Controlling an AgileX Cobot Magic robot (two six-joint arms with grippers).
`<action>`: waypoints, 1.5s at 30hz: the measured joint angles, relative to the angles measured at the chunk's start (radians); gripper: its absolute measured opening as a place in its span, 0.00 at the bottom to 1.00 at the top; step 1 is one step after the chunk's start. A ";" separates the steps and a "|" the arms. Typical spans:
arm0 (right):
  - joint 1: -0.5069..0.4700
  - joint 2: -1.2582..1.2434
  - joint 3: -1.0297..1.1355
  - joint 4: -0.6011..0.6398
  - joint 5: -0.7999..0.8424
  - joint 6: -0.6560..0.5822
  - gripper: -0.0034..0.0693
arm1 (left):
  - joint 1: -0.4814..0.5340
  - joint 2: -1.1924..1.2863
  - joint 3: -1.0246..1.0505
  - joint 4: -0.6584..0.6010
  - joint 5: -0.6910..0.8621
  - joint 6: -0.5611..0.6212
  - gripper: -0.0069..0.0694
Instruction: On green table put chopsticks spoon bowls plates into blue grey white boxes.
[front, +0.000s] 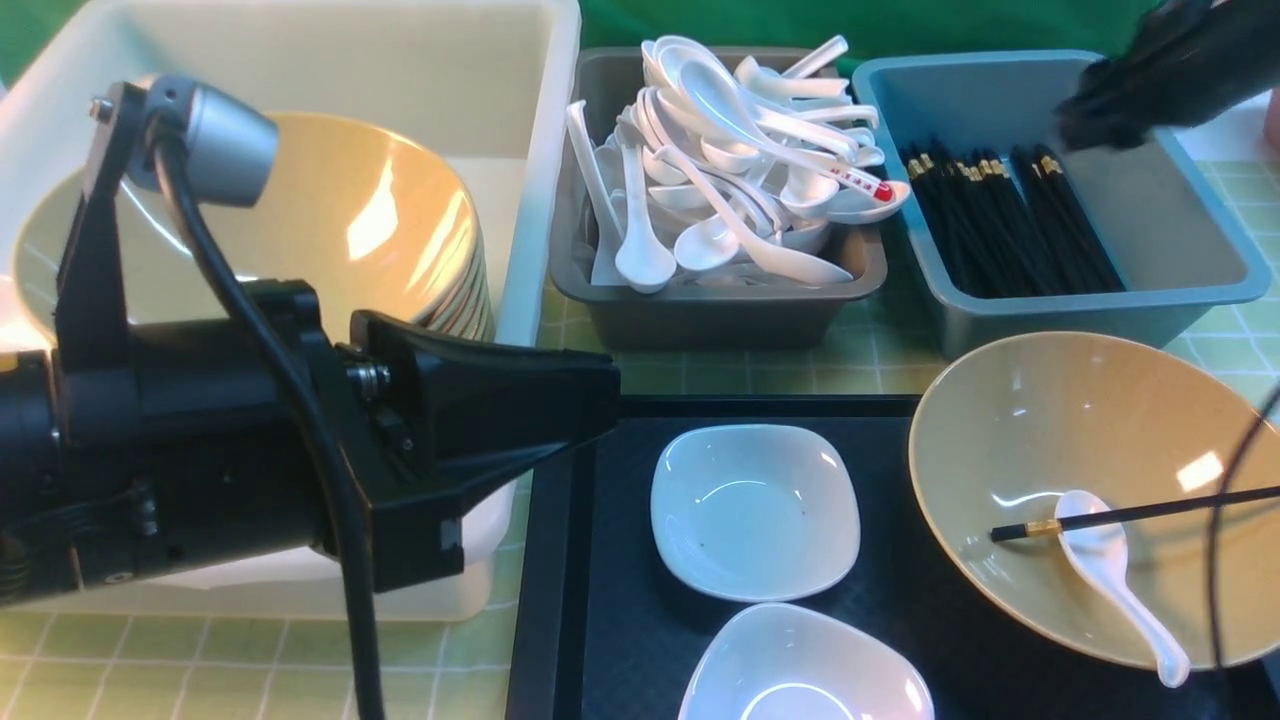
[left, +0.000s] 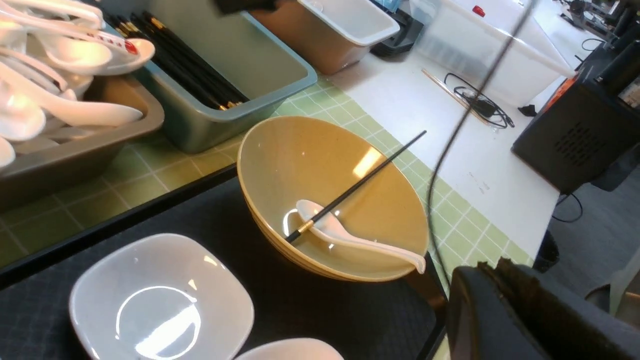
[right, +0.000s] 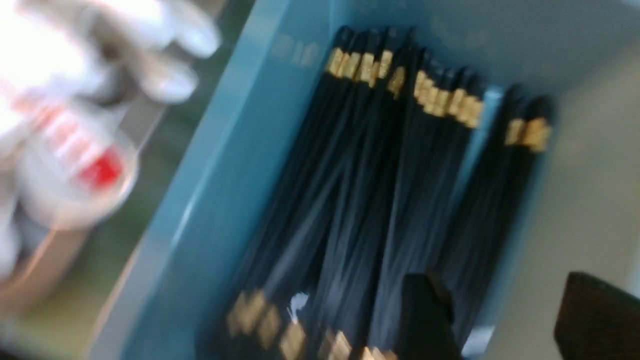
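Your right claw stands open and empty beyond the bowl, above the blue box; left claw closed. Inside the bowl one chopstick rests across the spoon: judged light, stiff, slippery. Pinch it mid-shaft.

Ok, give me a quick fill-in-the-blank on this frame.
1. The loose chopstick lies in the tan ____.
2. The grey box holds white ____.
3. The right gripper hovers over the ____ box.
4. Two white plates sit on the black ____.
Missing: bowl; spoons; blue; tray.
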 joint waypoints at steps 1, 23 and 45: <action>-0.001 -0.058 0.012 -0.001 0.066 -0.142 0.58 | 0.000 0.000 0.000 0.005 0.006 0.000 0.09; 0.231 -0.265 0.592 -0.366 0.272 -0.505 0.60 | 0.000 0.000 0.000 0.116 0.140 -0.012 0.09; 0.176 -0.216 0.438 -0.360 0.311 -0.410 0.11 | 0.000 0.000 0.000 0.125 0.165 -0.045 0.09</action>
